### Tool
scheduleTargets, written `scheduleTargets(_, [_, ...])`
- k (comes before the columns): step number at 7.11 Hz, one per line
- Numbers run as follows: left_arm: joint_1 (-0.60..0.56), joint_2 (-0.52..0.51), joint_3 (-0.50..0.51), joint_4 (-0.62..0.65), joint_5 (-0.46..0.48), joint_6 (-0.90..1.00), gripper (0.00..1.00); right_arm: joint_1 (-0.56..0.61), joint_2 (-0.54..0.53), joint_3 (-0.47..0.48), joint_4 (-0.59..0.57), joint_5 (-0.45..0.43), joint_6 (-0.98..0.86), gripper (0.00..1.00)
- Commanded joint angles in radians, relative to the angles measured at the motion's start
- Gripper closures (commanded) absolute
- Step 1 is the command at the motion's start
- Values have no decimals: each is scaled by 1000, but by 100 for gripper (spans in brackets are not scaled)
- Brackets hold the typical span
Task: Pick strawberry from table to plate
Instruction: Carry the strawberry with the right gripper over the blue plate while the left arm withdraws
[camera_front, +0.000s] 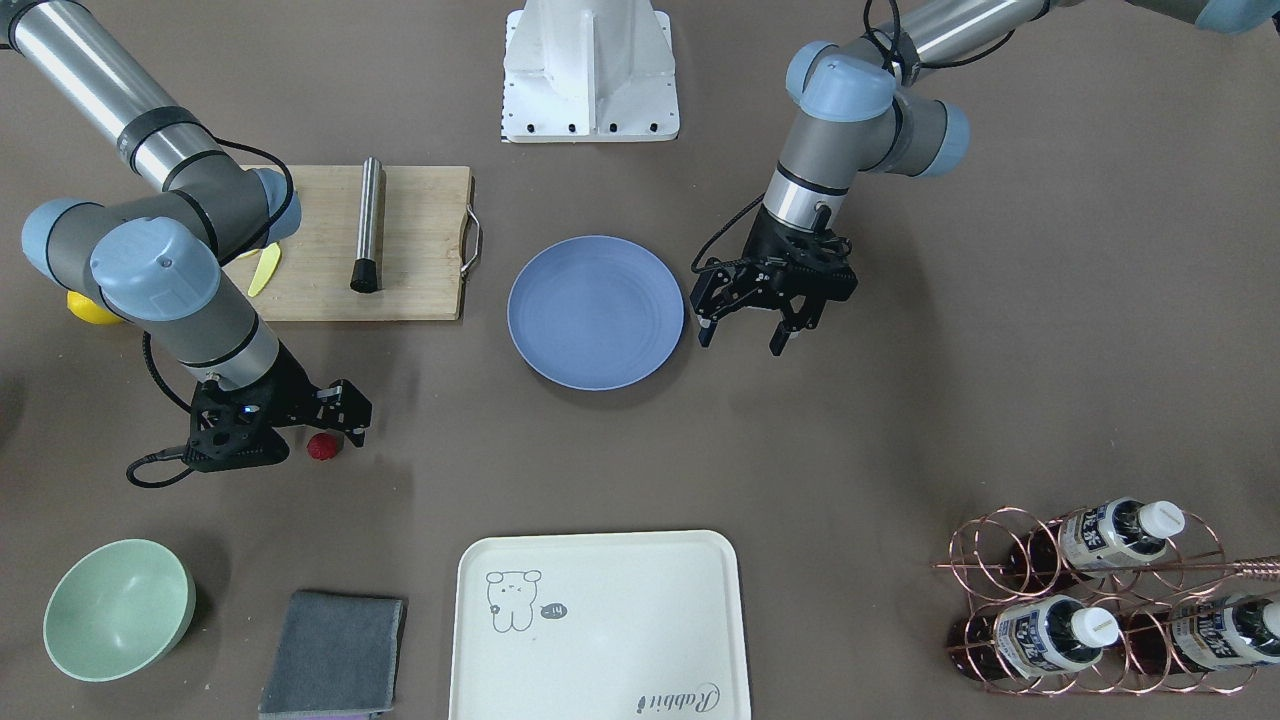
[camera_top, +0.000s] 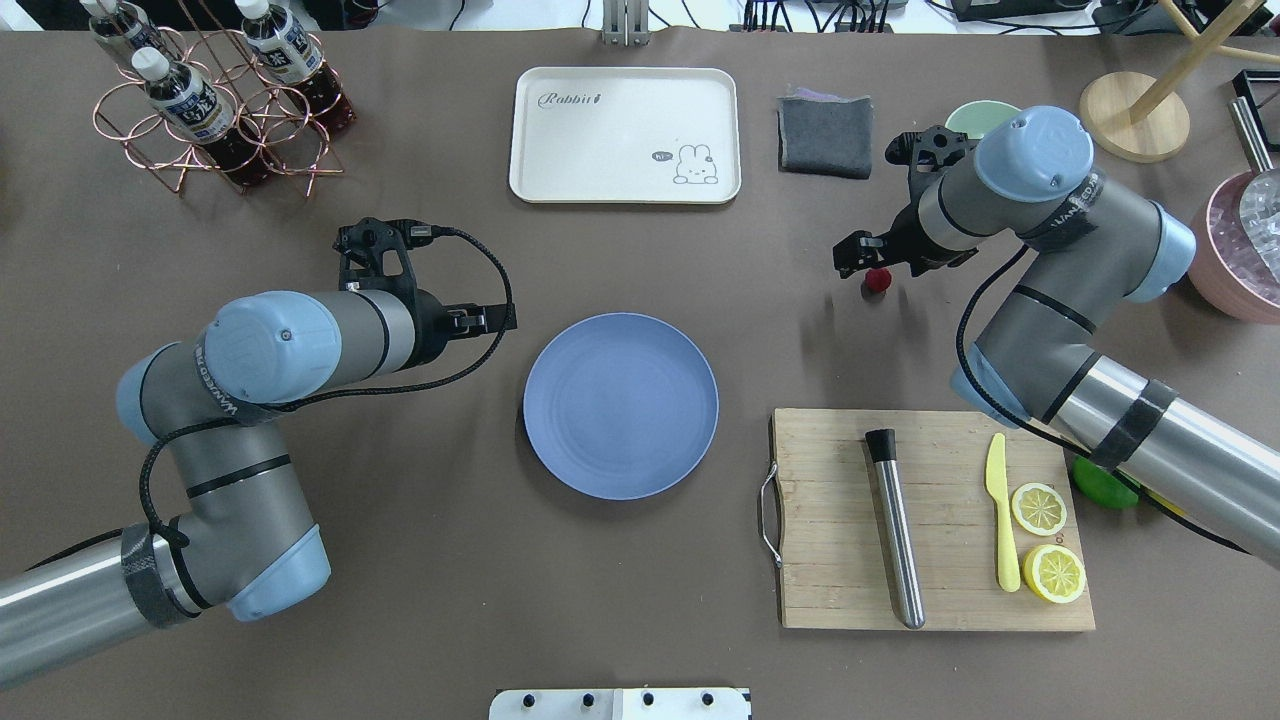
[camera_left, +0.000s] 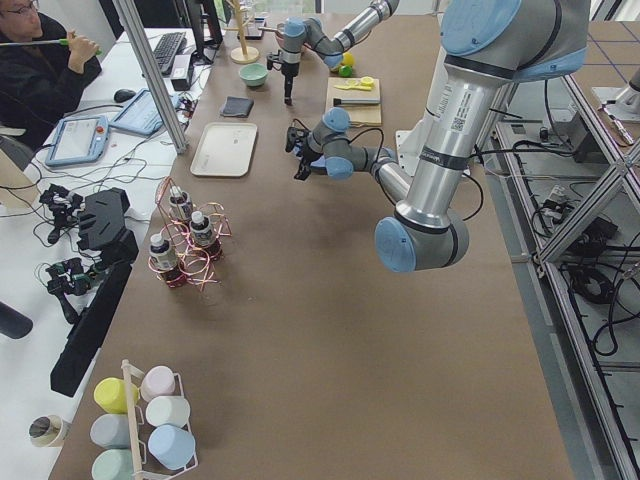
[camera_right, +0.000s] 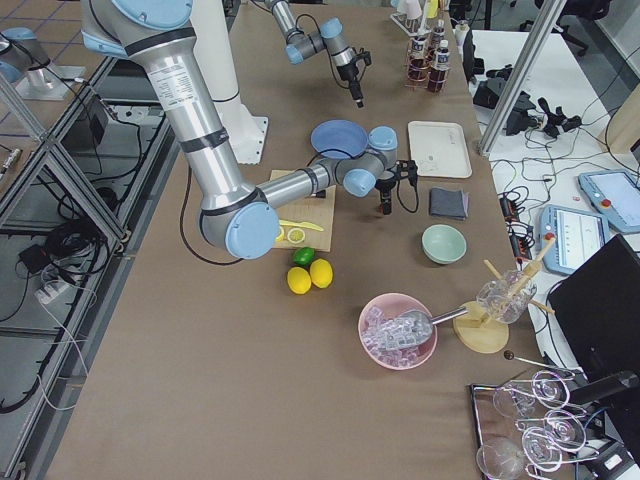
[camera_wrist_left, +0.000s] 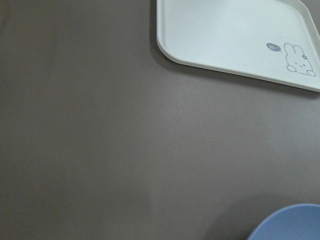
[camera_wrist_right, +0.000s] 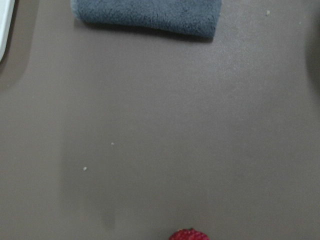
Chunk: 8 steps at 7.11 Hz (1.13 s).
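Bare table (camera_front: 900, 380) rings the central plate (camera_front: 596, 312). The left gripper (camera_front: 742, 340) hangs released beside its rim. The right gripper (camera_top: 870, 263), jaws parted, crowds the strawberry (camera_front: 322, 447).

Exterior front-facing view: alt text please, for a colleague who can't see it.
The right hand is low at the strawberry, which lies on the table at picture left. The blue plate sits empty mid-table, the open left hand hovering beside it.
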<state>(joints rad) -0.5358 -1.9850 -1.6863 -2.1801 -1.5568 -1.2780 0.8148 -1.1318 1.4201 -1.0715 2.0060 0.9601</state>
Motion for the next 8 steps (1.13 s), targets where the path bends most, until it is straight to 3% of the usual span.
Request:
scheduleTargets(1, [-13,-2,-1,6,-2,26,2,-6,-3,0,8,0,8,36])
scheduleTargets(2, [-12,-6,-6,6,-2,26,2,-6,-6,6,7,2,3,74])
scheduleTargets(3, [-12,0,-9,5,4,28,2,-6,-2,5,5,2,2,100])
scheduleTargets(5, [-12,2,-6,5,7,29,2,9,4,10,2,10,-3,100])
scheduleTargets(6, [-15,0,-15,6,7,29,2,61,0,82,-11,31,-4,100])
scheduleTargets(7, [-35,2,-15,5,4,31,2,120,4,149,-65,121,-6,100])
scheduleTargets(8, [-59,3,-18,5,7,41,2,124,26,173,-112,135,-7,100])
